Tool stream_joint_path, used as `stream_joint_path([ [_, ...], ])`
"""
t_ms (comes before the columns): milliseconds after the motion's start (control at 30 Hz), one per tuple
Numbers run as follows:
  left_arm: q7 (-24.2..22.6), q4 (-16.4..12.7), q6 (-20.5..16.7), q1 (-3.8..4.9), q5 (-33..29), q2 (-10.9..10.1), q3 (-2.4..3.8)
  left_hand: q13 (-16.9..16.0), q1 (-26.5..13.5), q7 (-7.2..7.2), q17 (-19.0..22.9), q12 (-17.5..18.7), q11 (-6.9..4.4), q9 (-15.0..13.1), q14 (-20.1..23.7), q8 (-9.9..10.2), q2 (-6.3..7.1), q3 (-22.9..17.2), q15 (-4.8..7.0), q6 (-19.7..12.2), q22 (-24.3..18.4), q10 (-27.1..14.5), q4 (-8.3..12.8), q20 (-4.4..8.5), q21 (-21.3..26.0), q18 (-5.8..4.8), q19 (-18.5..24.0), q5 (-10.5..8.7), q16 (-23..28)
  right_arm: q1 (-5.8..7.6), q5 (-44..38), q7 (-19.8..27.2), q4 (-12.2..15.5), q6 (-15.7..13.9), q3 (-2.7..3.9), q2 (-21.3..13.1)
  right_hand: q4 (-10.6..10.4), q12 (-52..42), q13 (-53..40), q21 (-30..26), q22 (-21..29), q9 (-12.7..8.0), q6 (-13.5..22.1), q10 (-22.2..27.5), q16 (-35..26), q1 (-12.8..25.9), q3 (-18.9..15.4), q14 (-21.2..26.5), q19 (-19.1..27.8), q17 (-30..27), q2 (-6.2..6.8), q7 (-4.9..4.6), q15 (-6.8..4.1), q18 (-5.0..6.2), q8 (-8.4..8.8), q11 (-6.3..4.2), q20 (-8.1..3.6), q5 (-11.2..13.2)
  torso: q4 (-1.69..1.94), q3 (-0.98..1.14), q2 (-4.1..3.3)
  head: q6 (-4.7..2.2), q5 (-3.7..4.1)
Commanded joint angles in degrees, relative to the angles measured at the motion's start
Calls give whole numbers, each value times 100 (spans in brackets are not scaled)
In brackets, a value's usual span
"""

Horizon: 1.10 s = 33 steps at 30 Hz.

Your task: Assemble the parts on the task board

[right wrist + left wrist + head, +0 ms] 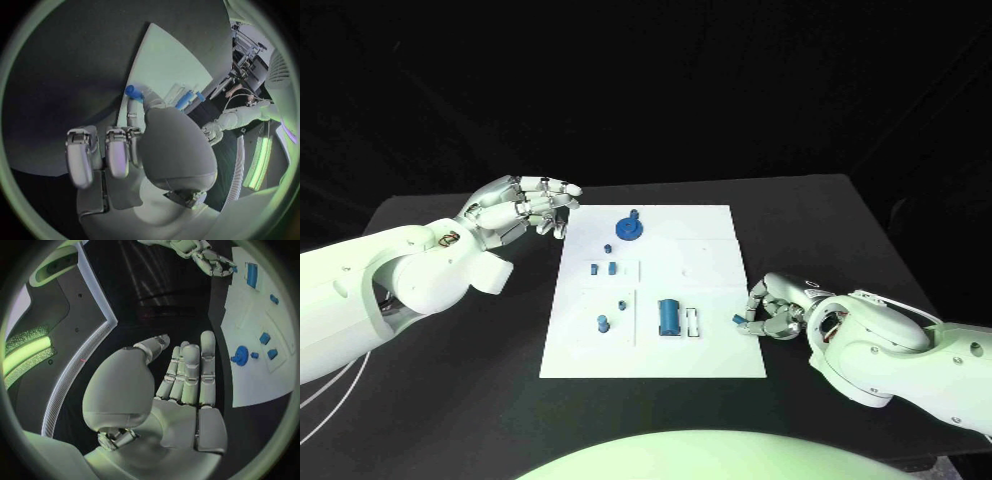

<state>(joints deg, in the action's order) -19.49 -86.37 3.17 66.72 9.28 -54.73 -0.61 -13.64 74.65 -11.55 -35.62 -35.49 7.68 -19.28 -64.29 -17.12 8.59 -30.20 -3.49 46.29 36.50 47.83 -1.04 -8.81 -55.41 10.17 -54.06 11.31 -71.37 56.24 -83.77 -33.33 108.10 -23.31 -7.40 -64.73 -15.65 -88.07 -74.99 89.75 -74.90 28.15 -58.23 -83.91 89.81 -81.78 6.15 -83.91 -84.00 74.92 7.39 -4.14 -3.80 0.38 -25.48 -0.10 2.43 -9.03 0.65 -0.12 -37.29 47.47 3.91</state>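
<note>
Pinching a small blue part at the board's right edge: right robot hand, fingers curled in on it, raised above the bench. Seen likewise from the right wrist, blue part at the fingertips against the board edge. Left robot hand raised off the board's far left corner, fingers loosely together, holding nothing; palm bare in the left wrist view. Remaining parts on the board: blue round piece at the far end, blue cylinder near the middle, long axis running away from the robot. Judged: cylinder just left of the right robot hand, far nearer it than the left; held part to travel leftward onto the board.
</note>
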Motion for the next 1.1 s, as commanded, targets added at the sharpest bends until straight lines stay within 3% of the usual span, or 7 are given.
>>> stream_joint_path([
  [33,-39,-21,90,-1,-17,4,2,-8,33,4,-3,-19,0,-8,35,-13,-2,-29,5,-39,-5,-58,-3,-6,34,43,-38,2,-18,-64,-240,-215,-57,418,-51,34,66,6,-1394,25,-1510,-136,-33,-497,19,-318,362,-609,-600,1508,-69,63,-44,-38,102,-55,-52,10,-3,0,0,1,-1],
  [100,-38,-21,90,-1,-16,5,2,-8,33,4,-3,-19,0,-8,35,-13,-2,-29,5,-39,-5,-58,-3,-6,34,43,-38,2,-18,-65,-298,-246,-53,427,-51,47,147,5,-1396,25,-1510,-162,-82,-498,19,-452,780,-609,-600,1508,55,67,-53,-38,118,-59,-62,-433,-3,1,3,-6,1],
  [167,-38,-20,89,-1,-15,5,2,-8,33,4,-3,-19,0,-8,35,-13,-2,-29,5,-39,-5,-58,-3,-6,34,43,-38,2,-18,-66,-340,-271,-43,414,-51,60,263,7,-1397,25,-1510,-150,-120,-497,19,-472,1191,-609,-600,1508,153,60,-53,-38,92,-63,-66,-613,-4,0,6,-9,1],
  [267,-38,-19,88,-2,-15,6,2,-8,33,4,-3,-19,0,-8,35,-13,-2,-29,5,-39,-5,-58,-3,-6,34,43,-38,2,-18,-66,-362,-273,-16,347,-51,72,505,8,-1398,25,-1510,-43,-60,-499,19,-212,1867,-609,-600,1508,339,21,-22,-38,-13,-5,-40,-927,-2,-1,5,-7,0],
  [400,-38,-18,88,-2,-14,7,2,-8,39,5,0,-21,-1,-8,37,-16,-4,-33,6,-40,-6,-59,-2,-6,35,43,-39,4,-17,-60,-240,-229,56,142,-49,76,849,17,-1394,25,-1510,166,73,-500,19,227,2429,-609,-600,1508,430,-10,-7,-38,-211,-8,-24,-1309,2,0,3,-10,-1],
  [767,-35,-28,83,-2,-13,-1,2,-8,39,5,0,-21,-1,-8,37,-16,-4,-33,6,-40,-6,-59,-2,-6,35,43,-39,4,-17,106,613,39,319,-866,-32,157,1115,-3,-1406,25,-1510,351,193,-515,19,717,2731,-609,-600,1508,434,17,-24,-38,-374,-32,-36,-1689,-2,-5,-6,12,13],
  [1100,-33,-34,88,-1,-13,2,2,-8,39,5,0,-21,-1,-8,37,-16,-4,-33,6,-40,-6,-59,-2,-6,35,43,-39,4,-17,142,1522,131,347,-1026,-29,481,1077,6,-1403,25,-1510,374,226,-512,19,1015,2751,-609,-600,1508,441,47,-38,-38,-381,-50,-46,-1757,4,-2,1,46,37],
])
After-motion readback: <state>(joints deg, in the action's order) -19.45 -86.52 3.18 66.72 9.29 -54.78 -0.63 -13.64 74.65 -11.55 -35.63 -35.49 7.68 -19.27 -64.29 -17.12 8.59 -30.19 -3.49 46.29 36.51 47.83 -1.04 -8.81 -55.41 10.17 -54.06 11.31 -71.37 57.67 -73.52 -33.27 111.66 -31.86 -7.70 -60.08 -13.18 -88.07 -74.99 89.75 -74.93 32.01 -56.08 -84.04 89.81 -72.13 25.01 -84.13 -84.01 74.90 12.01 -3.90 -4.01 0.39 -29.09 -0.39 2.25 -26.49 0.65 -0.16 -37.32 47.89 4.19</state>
